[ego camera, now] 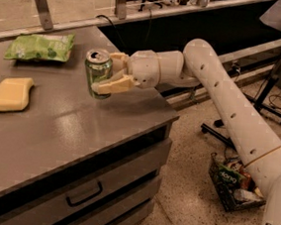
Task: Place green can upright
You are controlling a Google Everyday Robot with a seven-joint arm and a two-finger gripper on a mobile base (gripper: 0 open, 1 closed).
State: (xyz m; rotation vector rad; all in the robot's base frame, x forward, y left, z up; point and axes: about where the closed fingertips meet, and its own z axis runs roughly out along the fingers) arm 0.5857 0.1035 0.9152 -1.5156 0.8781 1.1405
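In the camera view the can (97, 73) stands upright, long axis vertical, silver top and pull tab facing up, near the table's (69, 132) right edge. Whether its base touches the top I cannot tell. The gripper (107, 73) reaches in from the can's right, its fingers (114, 85) pinching the can's sides. A bag (40, 46) lies left of the can and behind it, a sponge (12, 93) left and nearer. A basket (233, 184) sits on the floor, far right.
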